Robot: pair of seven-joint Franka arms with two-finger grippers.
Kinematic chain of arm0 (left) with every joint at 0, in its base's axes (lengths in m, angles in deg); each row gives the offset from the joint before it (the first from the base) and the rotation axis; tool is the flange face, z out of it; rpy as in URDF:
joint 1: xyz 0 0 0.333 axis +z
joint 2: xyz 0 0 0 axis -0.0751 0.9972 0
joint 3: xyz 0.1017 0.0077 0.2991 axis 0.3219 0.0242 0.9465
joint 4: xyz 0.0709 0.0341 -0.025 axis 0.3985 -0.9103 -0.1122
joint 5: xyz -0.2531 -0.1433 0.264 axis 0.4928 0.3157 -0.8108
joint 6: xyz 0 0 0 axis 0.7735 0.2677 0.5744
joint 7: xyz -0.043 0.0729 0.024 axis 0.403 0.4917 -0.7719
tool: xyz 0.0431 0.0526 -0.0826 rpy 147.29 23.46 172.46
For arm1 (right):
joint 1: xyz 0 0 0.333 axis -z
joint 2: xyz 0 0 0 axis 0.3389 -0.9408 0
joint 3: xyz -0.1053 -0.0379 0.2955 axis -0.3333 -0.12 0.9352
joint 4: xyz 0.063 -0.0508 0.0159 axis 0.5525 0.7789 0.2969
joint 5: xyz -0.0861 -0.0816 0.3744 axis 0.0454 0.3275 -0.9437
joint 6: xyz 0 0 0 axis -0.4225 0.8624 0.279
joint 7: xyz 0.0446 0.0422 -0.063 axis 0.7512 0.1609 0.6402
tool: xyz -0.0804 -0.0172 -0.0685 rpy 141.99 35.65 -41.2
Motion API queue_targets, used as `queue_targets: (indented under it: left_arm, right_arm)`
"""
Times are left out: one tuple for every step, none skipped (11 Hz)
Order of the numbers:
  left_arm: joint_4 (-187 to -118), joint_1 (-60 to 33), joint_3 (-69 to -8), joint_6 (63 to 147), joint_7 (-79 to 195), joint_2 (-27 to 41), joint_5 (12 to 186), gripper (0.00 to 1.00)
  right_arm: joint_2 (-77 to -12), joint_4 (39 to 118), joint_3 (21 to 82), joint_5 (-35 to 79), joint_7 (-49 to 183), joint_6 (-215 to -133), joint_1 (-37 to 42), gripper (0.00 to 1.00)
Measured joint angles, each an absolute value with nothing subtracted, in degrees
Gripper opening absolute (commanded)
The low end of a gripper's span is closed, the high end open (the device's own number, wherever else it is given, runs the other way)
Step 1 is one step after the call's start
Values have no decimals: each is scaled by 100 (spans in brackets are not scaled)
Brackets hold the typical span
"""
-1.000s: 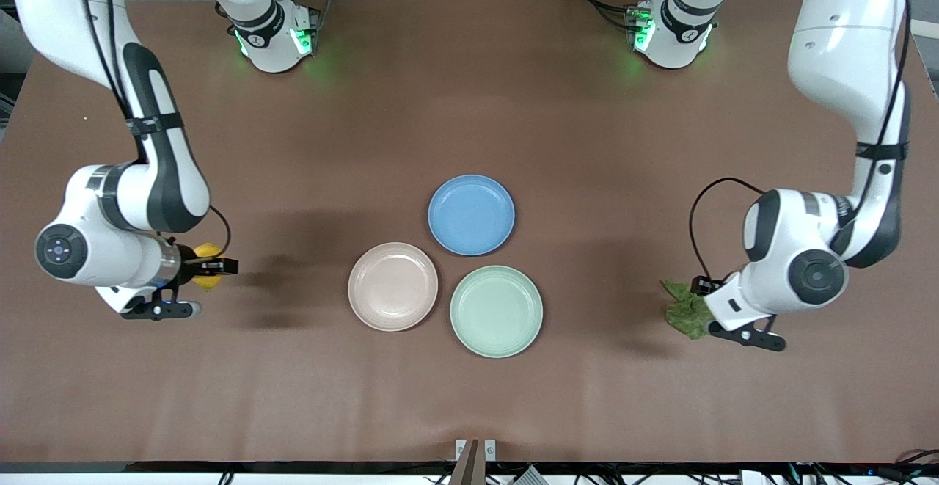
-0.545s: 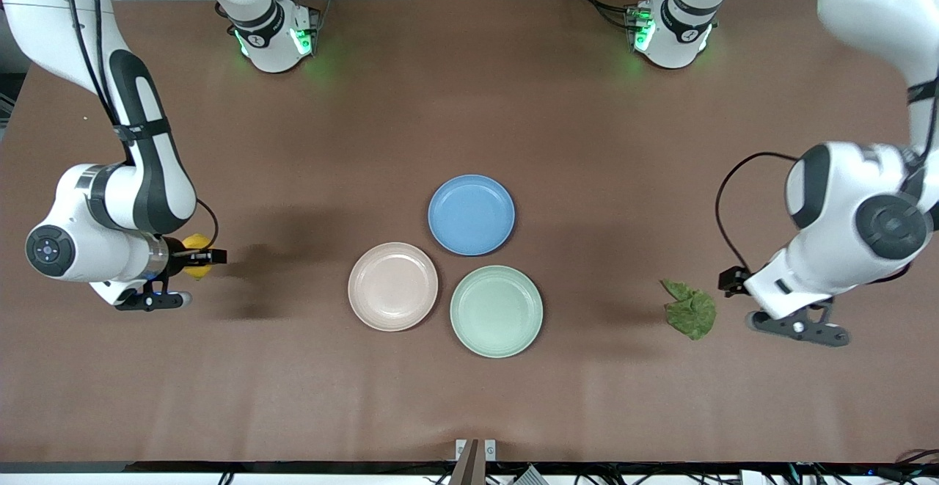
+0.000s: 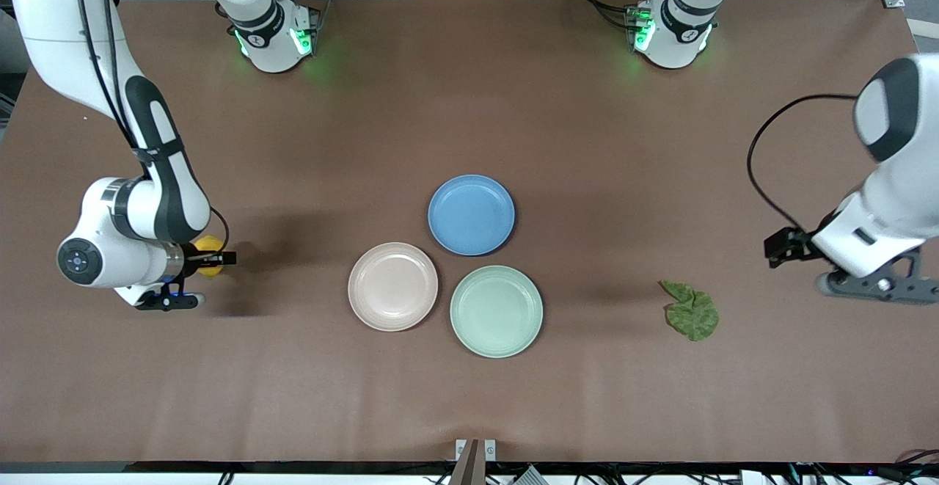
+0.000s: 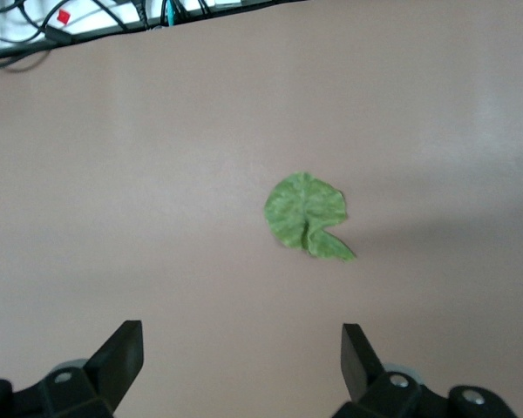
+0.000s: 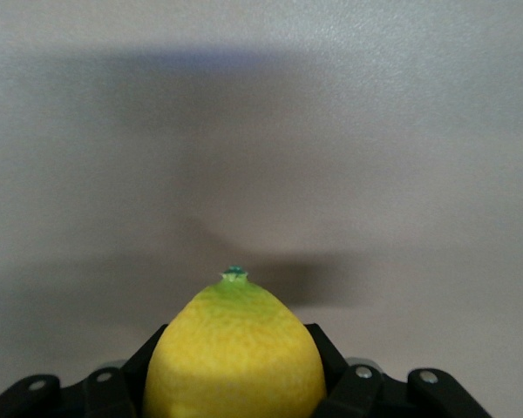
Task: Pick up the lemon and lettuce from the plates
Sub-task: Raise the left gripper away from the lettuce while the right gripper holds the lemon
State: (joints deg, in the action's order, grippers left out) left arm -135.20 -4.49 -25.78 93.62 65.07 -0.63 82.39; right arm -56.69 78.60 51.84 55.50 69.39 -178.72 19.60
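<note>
In the front view, three bare plates sit together at the centre of the frame on the brown worktop: the beige-pink plate and the mint green plate side by side, and the blue plate farther from the camera. The lemon and the lettuce are both off the plates.

The lemon is at the right arm's end of the worktop, mostly hidden by the right claw, which is low over the surface there. The lettuce lies flat on the worktop toward the left arm's end, well apart from the mint green plate. The left claw hangs above the worktop near the leaf, clear of it. From here we cannot judge either claw's spread.

The left wrist view settles that for its arm: the claw's two fingers stand wide apart with nothing between them, and the whole crinkled leaf lies alone on the bare surface.

The right wrist view shows what the front view hides: the lemon, with its greenish tip pointing away from the camera, sits between the dark fingers, which press against both its sides, so this claw is gripping it.
</note>
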Motion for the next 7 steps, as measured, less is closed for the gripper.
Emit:
queue_targets:
  left_arm:
    - [-13520,-411,-2577,9165,6465,-226,8383,100]
    - [-13521,-401,-2578,8978,6321,-390,8459,100]
    - [-13524,-403,-2596,8799,6098,-551,8479,100]
    - [-13528,-411,-2614,8649,5947,-690,8480,100]
    - [-13536,-418,-2621,8544,5903,-798,8482,100]
    - [-13543,-418,-2622,8495,5899,-883,8482,100]
    - [-13551,-416,-2622,8489,5920,-958,8482,100]
  right_arm:
    - [-5706,7860,5184,5550,6939,-17913,1964,100]
    - [-5710,7856,5184,5550,6939,-17917,1972,100]
    - [-5707,7846,5184,5550,6939,-17915,1977,100]
    - [-5701,7831,5185,5549,6939,-17915,1979,100]
    - [-5692,7808,5187,5549,6939,-17913,1979,100]
    - [-5678,7784,5194,5549,6939,-17912,1979,100]
    - [-5642,7757,5212,5549,6939,-17911,1977,100]
